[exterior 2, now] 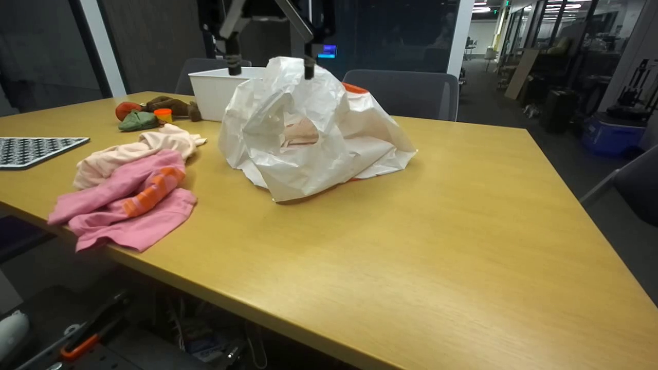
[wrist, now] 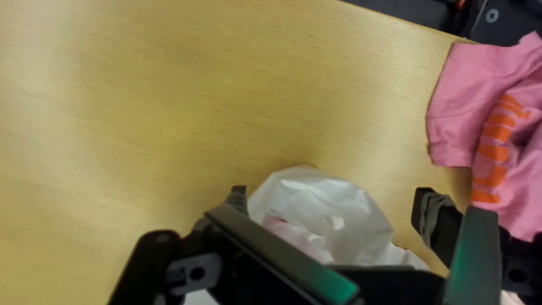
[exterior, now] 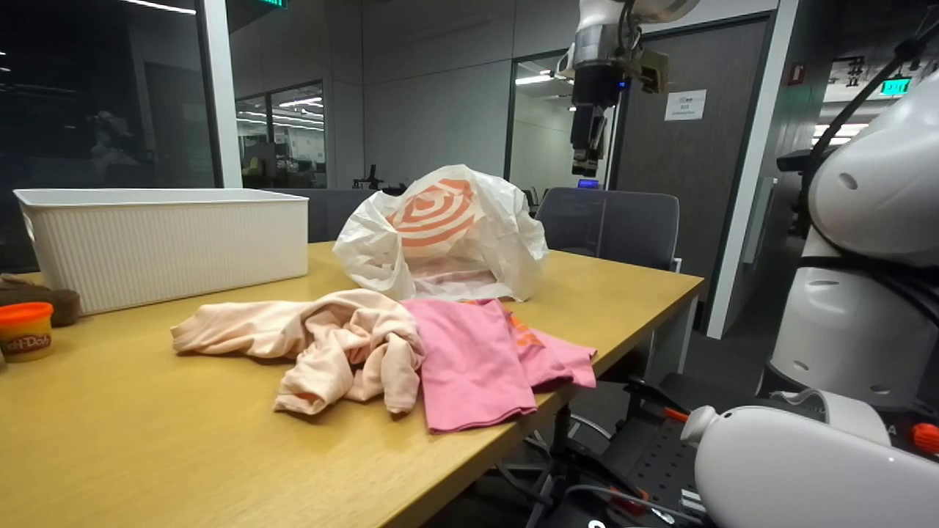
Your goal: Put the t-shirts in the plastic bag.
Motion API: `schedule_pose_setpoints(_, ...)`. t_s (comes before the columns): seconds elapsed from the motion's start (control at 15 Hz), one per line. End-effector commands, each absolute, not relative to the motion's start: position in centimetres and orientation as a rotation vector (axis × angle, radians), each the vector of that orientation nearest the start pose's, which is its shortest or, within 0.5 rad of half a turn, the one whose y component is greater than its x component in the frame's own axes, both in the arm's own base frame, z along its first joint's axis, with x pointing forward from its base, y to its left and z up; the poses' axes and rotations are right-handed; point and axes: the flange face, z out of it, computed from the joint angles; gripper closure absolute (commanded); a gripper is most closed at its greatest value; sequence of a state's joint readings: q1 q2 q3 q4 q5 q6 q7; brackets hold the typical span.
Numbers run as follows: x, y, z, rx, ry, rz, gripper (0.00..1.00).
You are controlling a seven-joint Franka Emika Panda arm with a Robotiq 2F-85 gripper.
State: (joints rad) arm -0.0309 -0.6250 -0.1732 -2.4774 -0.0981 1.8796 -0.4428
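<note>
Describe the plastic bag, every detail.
The plastic bag looks thin, white and slightly see-through, printed with orange rings. It sits crumpled but puffed up on the table, gaping open. Something pale pink, perhaps fabric, shows inside. It stands apart from the pink t-shirt, the peach t-shirt and the white bin; the open gripper isn't touching it.

Counting two T-shirts (exterior: pixel 477 359) (exterior: pixel 323 337) outside one plastic bag (exterior: pixel 506 227), plus uncountable cloth (exterior 2: pixel 299 132) inside; one white bin (exterior: pixel 176 249), one Play-Doh tub (exterior: pixel 28 334), one patterned board (exterior 2: pixel 36 151), one counter (exterior 2: pixel 437 257).
</note>
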Motion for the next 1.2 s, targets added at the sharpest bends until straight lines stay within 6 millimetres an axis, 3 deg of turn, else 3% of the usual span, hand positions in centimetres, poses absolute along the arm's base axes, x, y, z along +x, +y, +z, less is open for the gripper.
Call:
schedule_pose_setpoints(0.0,34.5,-1.7,52.0,-3.035,-0.697,-0.218,0.00)
schedule_pose_setpoints(0.13,34.2,2.6,51.8,-2.970,-0.833,-0.273,0.00)
schedule_pose_setpoints(0.27,34.0,6.6,50.4,-2.910,-0.988,-0.307,0.00)
schedule_pose_setpoints(0.4,33.9,9.2,48.2,-2.872,-1.111,-0.320,0.00)
schedule_pose_setpoints(0.8,33.2,12.7,42.1,-2.754,-1.280,-0.335,0.00)
schedule_pose_setpoints(0.93,33.7,13.3,40.7,-2.715,-1.314,-0.281,0.00)
schedule_pose_setpoints(1.07,33.9,13.9,41.0,-2.691,-1.389,-0.242,0.00)
schedule_pose_setpoints(1.13,33.2,13.4,40.5,-2.736,-1.334,-0.231,0.00)
